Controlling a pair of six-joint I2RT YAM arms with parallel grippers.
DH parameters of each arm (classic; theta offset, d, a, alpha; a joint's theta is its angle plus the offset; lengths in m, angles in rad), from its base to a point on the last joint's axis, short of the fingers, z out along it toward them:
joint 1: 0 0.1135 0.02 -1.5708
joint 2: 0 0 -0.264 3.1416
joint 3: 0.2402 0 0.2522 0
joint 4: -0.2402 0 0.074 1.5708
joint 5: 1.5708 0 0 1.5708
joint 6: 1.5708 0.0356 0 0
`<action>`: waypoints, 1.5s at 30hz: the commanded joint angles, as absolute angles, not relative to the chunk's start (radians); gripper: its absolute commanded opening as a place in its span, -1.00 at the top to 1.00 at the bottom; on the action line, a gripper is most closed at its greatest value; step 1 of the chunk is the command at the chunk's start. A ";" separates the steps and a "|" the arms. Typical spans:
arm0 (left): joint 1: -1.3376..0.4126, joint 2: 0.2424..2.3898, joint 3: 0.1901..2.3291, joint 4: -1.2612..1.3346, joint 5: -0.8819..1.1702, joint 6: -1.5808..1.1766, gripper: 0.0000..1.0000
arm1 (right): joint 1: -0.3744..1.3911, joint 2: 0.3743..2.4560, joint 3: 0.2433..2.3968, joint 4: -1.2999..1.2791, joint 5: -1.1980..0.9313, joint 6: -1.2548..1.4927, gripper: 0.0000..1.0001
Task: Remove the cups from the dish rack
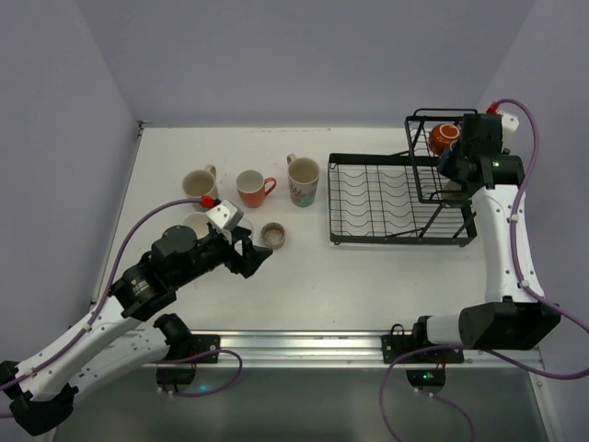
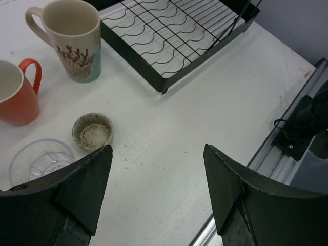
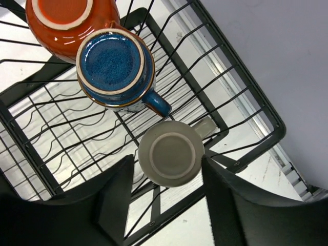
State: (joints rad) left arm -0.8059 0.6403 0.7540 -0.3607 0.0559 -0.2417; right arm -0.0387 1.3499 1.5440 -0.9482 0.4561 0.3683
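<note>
In the raised basket of the black wire dish rack (image 3: 241, 120), three cups stand upside down: an orange-red one (image 3: 61, 15), a blue one (image 3: 114, 64) and a beige one (image 3: 169, 152). My right gripper (image 3: 168, 161) is part open at the beige cup, one finger to each side. From above, the right gripper (image 1: 457, 170) hangs over the basket beside the orange-red cup (image 1: 444, 136). My left gripper (image 2: 159, 174) is open over bare table with nothing between its fingers. Near it stand a small speckled cup (image 2: 93, 131), a clear glass (image 2: 38, 159), an orange-red mug (image 2: 15, 97) and a patterned cream mug (image 2: 74, 38).
The rack's wide flat tray (image 1: 396, 198) holds nothing. A cream mug (image 1: 198, 182) and another pale cup (image 1: 196, 224) stand at the left, the latter partly under my left arm. The metal rail (image 1: 304, 343) runs along the table's near edge.
</note>
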 commanded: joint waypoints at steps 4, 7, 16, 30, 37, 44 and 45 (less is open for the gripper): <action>-0.854 0.621 0.749 -0.344 0.006 -0.218 -0.52 | -0.046 1.405 1.612 -1.081 0.483 0.393 -0.27; -0.880 0.623 0.747 -0.344 0.006 -0.218 -0.53 | -0.058 1.420 1.621 -1.118 0.463 0.380 -0.31; -0.933 0.624 0.747 -0.348 -0.049 -0.218 -0.54 | -0.087 1.486 1.664 -1.190 0.422 0.370 -0.49; -0.943 0.632 0.747 -0.350 -0.078 -0.215 -0.54 | -0.124 1.552 1.663 -1.190 0.238 0.341 -0.38; -0.942 0.630 0.746 -0.351 -0.087 -0.216 -0.54 | -0.126 1.551 1.666 -1.174 0.212 0.360 -0.62; -0.942 0.629 0.746 -0.353 -0.089 -0.216 -0.54 | -0.126 1.496 1.672 -1.123 0.216 0.362 0.03; -0.942 0.629 0.746 -0.351 -0.089 -0.216 -0.54 | -0.123 1.490 1.672 -1.118 0.203 0.359 0.05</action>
